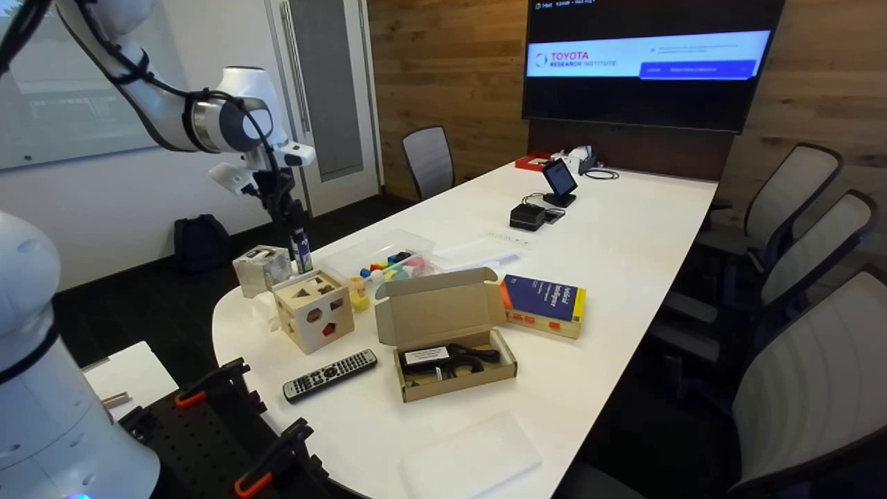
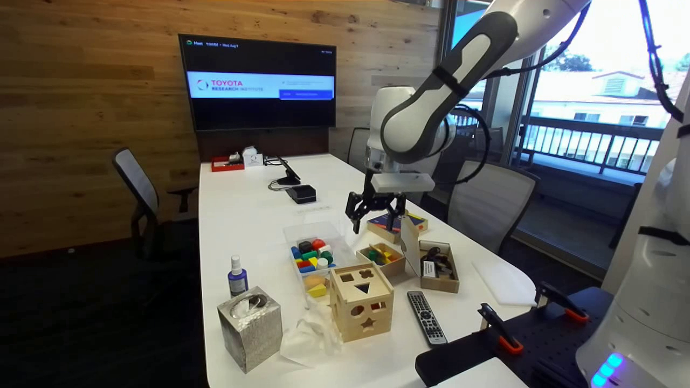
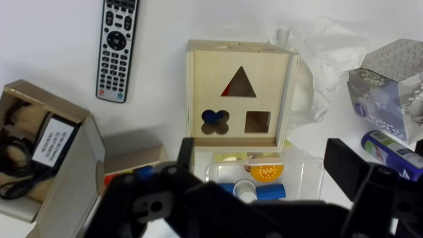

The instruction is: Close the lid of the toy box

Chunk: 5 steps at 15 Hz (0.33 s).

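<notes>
Spread wide, with nothing gripped, the black two-fingered pincer (image 2: 373, 227) is poised above the smooth white worktop (image 2: 242, 215), beyond the small cube-shaped toy box (image 2: 367, 311) of pale wood with dark cut-out holes. The box is stood upright at the near end, between a silver patterned cardboard tissue box (image 2: 256, 339) on the left and a long black-and-grey plastic remote control (image 2: 427, 318) on the right. Crumpled white tissue paper (image 2: 310, 334) is seen close by its left side, and a clear plastic tub (image 3: 307, 175) just beyond it.

Its top is covered by the lid (image 3: 239, 104), a thin square panel of the same wood pierced by a triangle, a clover and a square, set between two raised rails (image 3: 288, 102). A darker strip (image 3: 236, 142) is shown along the far edge; whether the lid is fully seated cannot be told.

It is judged light, stiff and not slippery, though easily cracked around the holes. Hemmed in by the rails, it is hardly to be pinched; it is better pressed gently on solid wood between the holes, with the fingertips brought together. The box, probably light too, could be skidded, so the push is best kept downward.
</notes>
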Available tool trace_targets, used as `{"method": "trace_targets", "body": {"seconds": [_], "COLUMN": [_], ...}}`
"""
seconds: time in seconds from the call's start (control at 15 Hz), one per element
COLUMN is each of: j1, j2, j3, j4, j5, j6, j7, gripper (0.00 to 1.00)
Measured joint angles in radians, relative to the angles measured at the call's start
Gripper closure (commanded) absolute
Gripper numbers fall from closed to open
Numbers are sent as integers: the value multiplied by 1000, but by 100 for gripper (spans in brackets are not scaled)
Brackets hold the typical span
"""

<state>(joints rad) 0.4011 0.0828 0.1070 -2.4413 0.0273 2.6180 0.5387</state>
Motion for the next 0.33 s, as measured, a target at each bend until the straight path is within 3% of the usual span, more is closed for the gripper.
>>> {"method": "trace_targets", "body": {"seconds": [0.33], "j1": [-77], "j2": [-66], "j3": [30], "j4": [73], "j5": [-36], "j6": [-145], "j7": [-60], "gripper": [0]}}
